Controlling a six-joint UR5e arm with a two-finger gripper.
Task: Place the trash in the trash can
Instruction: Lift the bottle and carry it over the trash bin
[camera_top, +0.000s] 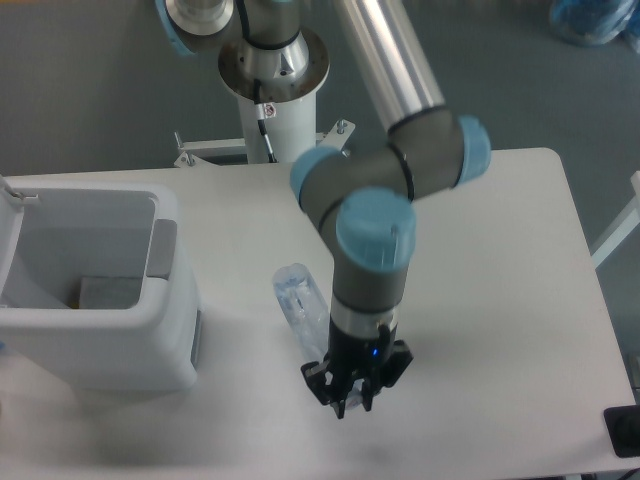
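The trash in view is a clear slim plastic bottle (298, 302), held slanted in the air, right of the trash can. Its lower end runs under my wrist and its tip shows between my fingertips. My gripper (349, 397) points down near the table's front edge, fingers close together, apparently shut on that end of the bottle. The trash can (168, 212) is a boxy white bin at the left, open at the top, with a grey tab (163, 250) on its right rim.
A grey flat piece (105, 292) lies on the bin's floor. The arm's white pedestal (272, 110) stands behind the table's far edge. A dark object (624, 430) sits at the front right corner.
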